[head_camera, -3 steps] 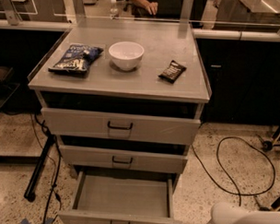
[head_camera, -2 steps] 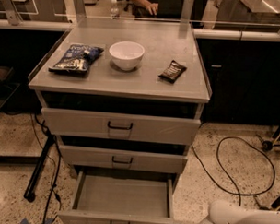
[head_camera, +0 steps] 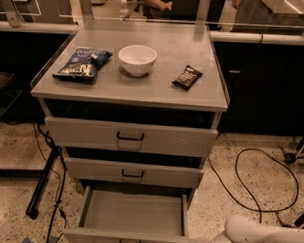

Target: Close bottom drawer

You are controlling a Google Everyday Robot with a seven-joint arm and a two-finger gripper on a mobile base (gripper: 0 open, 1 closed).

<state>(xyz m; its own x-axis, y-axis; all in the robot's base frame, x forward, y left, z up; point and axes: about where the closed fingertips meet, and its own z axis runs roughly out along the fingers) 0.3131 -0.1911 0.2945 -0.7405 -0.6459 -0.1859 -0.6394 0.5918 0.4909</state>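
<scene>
White arm edged left; bottom drawer open; hand unseen.

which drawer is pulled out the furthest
The bottom drawer: its tray lies exposed; the top drawer and middle drawer sit barely out. The gripper is out of view; only the arm shows, lower right.

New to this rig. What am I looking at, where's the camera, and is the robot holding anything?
One camera looks down on a grey three-drawer cabinet from the front. The white rounded shape at lower right is part of the robot's arm. Its claw is out of frame, so no grasp shows. On top lie a blue chip bag, a white bowl and a dark snack packet. The bottom drawer stands pulled out, tray bare; the job is to close it.
</scene>
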